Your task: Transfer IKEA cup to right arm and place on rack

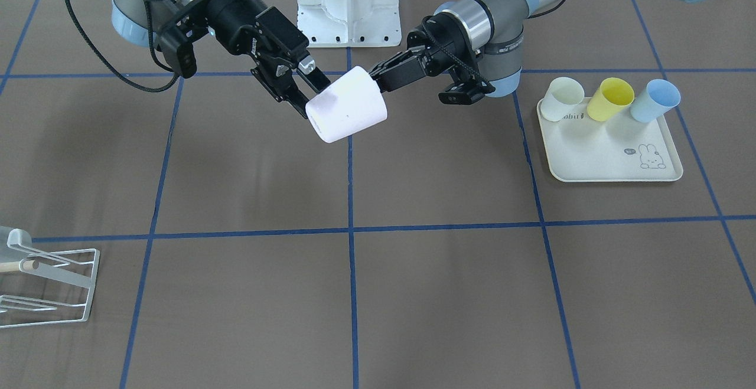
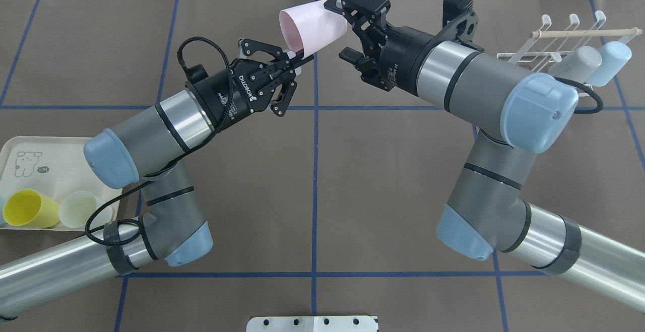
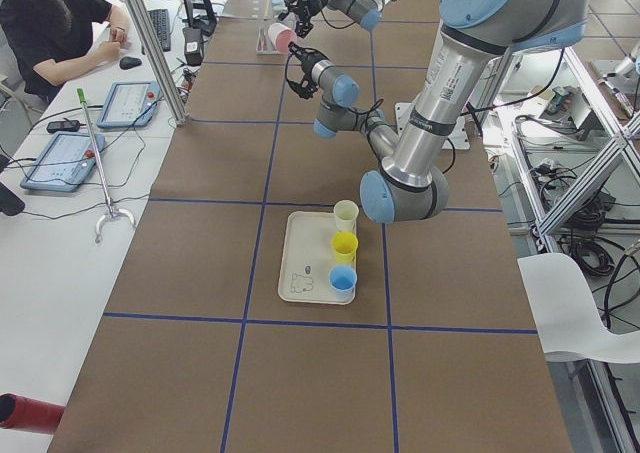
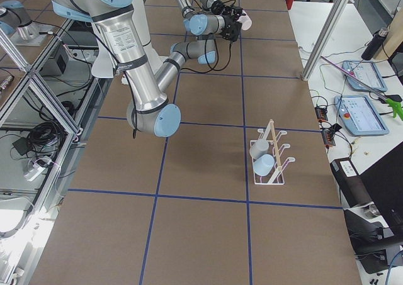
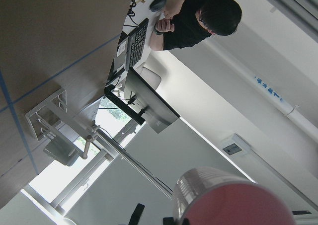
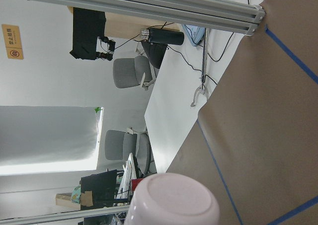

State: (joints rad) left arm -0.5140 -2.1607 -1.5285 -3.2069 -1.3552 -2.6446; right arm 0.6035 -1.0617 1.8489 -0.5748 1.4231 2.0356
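Note:
The pink IKEA cup (image 2: 315, 24) hangs tilted above the table's middle, its mouth toward my left arm. My left gripper (image 2: 300, 60) is shut on the cup's rim, seen from across the table as the gripper on the right. My right arm (image 2: 504, 95) reaches in from the other side. Its right gripper (image 2: 342, 29) is open, one finger above the cup's base and one below it, the lower finger apart from the wall. In the right wrist view the cup's base (image 6: 174, 200) sits low. The white wire rack (image 2: 554, 45) stands at the far right.
The rack holds a grey-white cup (image 2: 584, 60) and a pale blue cup (image 2: 612, 62). A cream rabbit-print tray (image 1: 614, 153) on my left side carries a white cup (image 1: 561, 100), a yellow cup (image 1: 611, 100) and a blue cup (image 1: 652, 100). A person sits beyond the table.

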